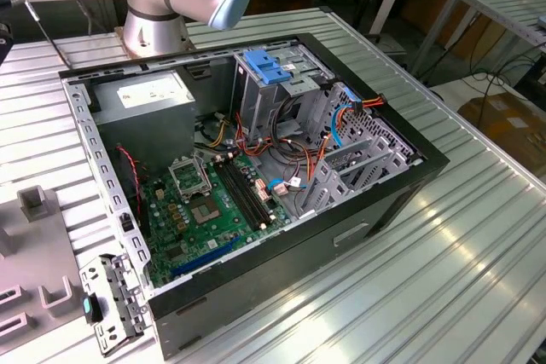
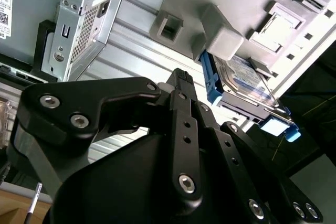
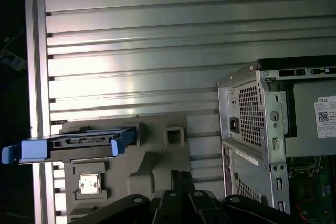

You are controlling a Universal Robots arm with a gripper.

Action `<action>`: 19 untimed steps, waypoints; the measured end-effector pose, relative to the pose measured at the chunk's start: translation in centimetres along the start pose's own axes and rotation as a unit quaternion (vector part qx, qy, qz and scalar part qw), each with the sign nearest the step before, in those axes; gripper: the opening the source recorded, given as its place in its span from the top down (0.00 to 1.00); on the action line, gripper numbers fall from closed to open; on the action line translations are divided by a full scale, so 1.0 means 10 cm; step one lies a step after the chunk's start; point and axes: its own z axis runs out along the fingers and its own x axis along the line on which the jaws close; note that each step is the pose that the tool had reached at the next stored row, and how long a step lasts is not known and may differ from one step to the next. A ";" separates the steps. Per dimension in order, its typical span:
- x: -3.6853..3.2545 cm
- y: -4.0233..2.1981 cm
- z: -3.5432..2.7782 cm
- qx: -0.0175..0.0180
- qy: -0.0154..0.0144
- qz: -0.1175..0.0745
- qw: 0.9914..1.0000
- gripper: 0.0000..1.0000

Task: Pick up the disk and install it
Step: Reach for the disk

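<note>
currently: disk (image 3: 79, 142), blue-framed, set in a grey holder (image 3: 157, 156) on the ribbed table (image 3: 157, 35), beside the open computer case (image 1: 281, 253). disk label (image 2: 247, 72) print too small to read. gripper (image 3: 181, 176): jaws together, empty, apart from disk.

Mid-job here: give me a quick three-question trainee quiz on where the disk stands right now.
1. True or false: the disk already sits inside the open computer case.
2. The disk is: A, lying flat; B, standing on edge in the grey holder; C, dangling in the air.
3. Fill in: the frame along the disk's edge is ____ in colour.
Key: 1 false; 2 B; 3 blue.
</note>
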 end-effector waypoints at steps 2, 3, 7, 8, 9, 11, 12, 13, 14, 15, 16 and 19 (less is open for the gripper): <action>0.019 -0.002 0.001 0.000 0.000 0.000 1.000 0.89; 0.038 -0.003 0.002 0.000 0.000 0.000 1.000 0.89; 0.094 -0.007 0.004 0.000 0.001 0.000 1.000 0.89; 0.109 -0.008 0.004 0.000 0.001 0.000 1.000 0.89; 0.124 -0.010 0.005 0.000 0.001 0.000 1.000 0.89; 0.145 -0.011 0.006 0.000 0.001 0.000 1.000 0.89; 0.154 -0.012 0.006 0.000 0.001 0.000 1.000 0.89; 0.169 -0.013 0.007 0.000 0.001 0.000 1.000 0.89; 0.182 -0.014 0.007 0.000 0.001 0.000 1.000 0.89; 0.190 -0.015 0.008 0.000 0.001 0.000 1.000 0.89; 0.204 -0.016 0.008 0.000 0.001 0.000 1.000 0.89; 0.236 -0.018 0.009 0.000 0.001 0.000 1.000 0.89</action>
